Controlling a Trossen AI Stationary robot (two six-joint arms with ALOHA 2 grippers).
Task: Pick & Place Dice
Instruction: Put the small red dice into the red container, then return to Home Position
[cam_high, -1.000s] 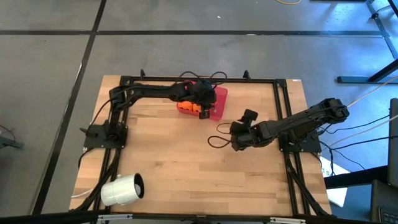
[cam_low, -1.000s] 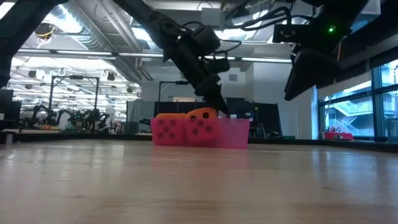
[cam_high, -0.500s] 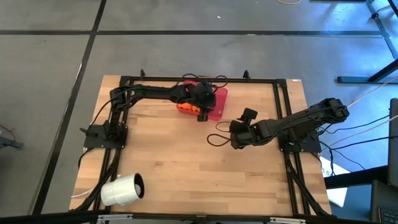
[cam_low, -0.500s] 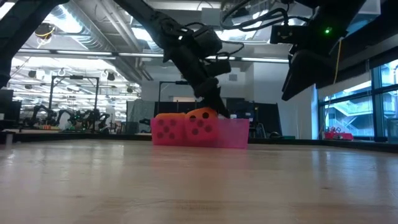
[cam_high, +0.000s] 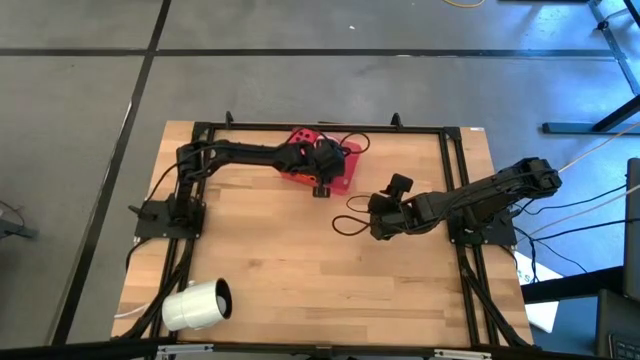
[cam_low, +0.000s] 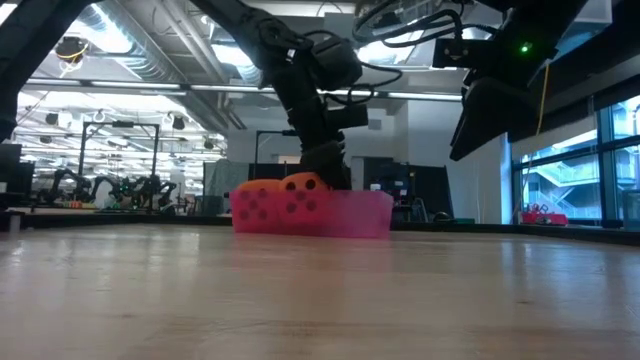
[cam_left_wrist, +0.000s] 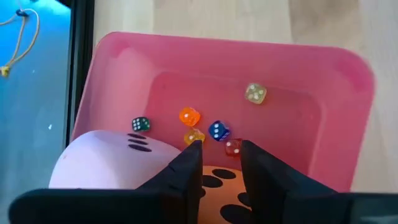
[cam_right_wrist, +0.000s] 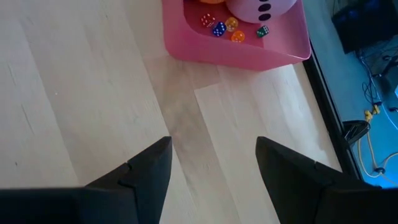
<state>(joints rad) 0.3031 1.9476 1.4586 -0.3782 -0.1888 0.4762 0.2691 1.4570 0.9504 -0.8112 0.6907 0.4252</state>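
Note:
The pink tray (cam_left_wrist: 348, 74) sits near the table's far edge (cam_high: 345, 172). My left gripper (cam_left_wrist: 222, 148) reaches down into it and is part open over an orange die (cam_left_wrist: 219, 179). A pale pink die (cam_left_wrist: 106, 163) rests on the tray floor beside it. A red cube-like shape (cam_high: 303, 138) shows at the tray's far-left side. In the low view two orange tops (cam_low: 256, 186) show over the tray wall. My right gripper (cam_right_wrist: 214, 149) hangs open above bare wood to the tray's right (cam_high: 376, 220). My left gripper has its two fingers over the orange die's dark-pipped face (cam_left_wrist: 214, 172). The fingers come from above and slant down into the tray (cam_low: 326, 160). The arm hides the die's underside, so whether the die rests on the tray floor does not show.
Several tiny coloured dice (cam_left_wrist: 214, 130) lie on the tray floor ahead of the left fingers. A white cup (cam_high: 197, 304) lies on its side near the table's near-left corner. A black cable loop (cam_high: 349, 223) lies beside the right gripper. Bare wood (cam_high: 320, 270) fills the table's middle and near side.
My left gripper has shifted slightly left and down, and has turned. The tray and the dice in it have slid left with it, and the tray has turned about. The orange die that showed beside the arm from above is now hidden under it.

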